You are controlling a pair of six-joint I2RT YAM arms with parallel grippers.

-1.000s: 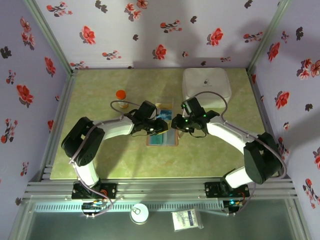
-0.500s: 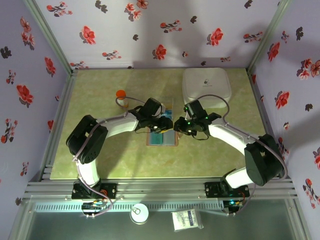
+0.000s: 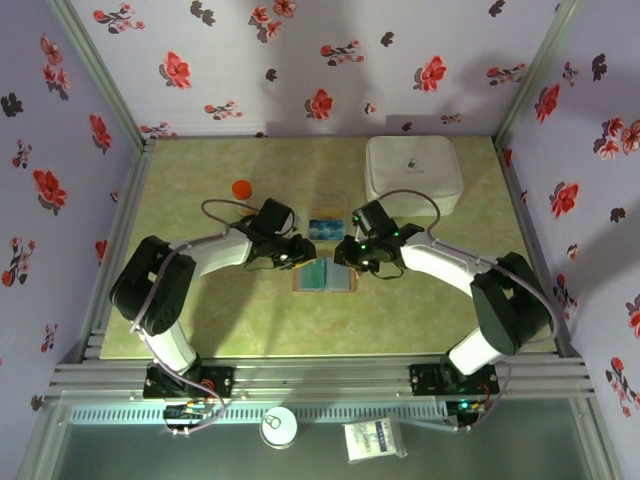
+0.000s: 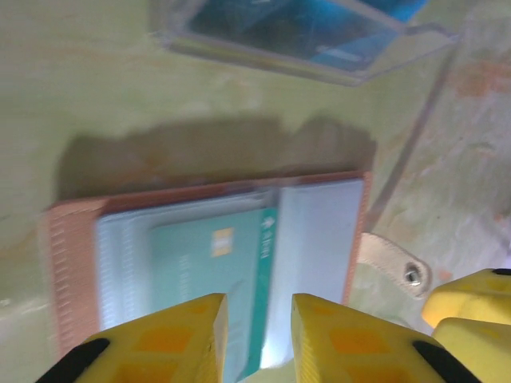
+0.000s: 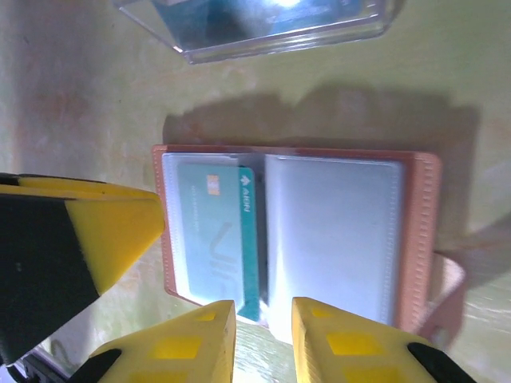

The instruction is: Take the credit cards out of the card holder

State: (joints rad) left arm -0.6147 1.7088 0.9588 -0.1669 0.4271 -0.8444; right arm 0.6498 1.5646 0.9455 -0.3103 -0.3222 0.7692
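Note:
The card holder (image 3: 323,278) lies open and flat on the green table, tan rim round two grey-blue panels (image 5: 331,239). A teal credit card (image 5: 214,239) with a small chip sits in one panel's sleeve (image 4: 209,267), one corner poking past the edge. My left gripper (image 3: 299,258) hovers at the holder's left end, open a narrow gap (image 4: 257,307) above the card's inner edge. At the right end my right gripper (image 3: 346,262) is likewise open (image 5: 263,313), just off the rim near the card's corner. Neither holds anything. A second, blue credit card (image 3: 325,228) lies in a clear tray behind the holder.
The clear tray (image 5: 263,28) sits just beyond the holder. A big white rounded box (image 3: 413,172) stands at the back right, an orange-capped bottle (image 3: 241,188) at the back left. The holder's snap strap (image 4: 395,267) sticks out sideways. Metal frame rails edge the table.
My left gripper has pulled back leftward off the holder's middle, uncovering the tray and blue card. My right gripper has shifted slightly left. The holder stays put.

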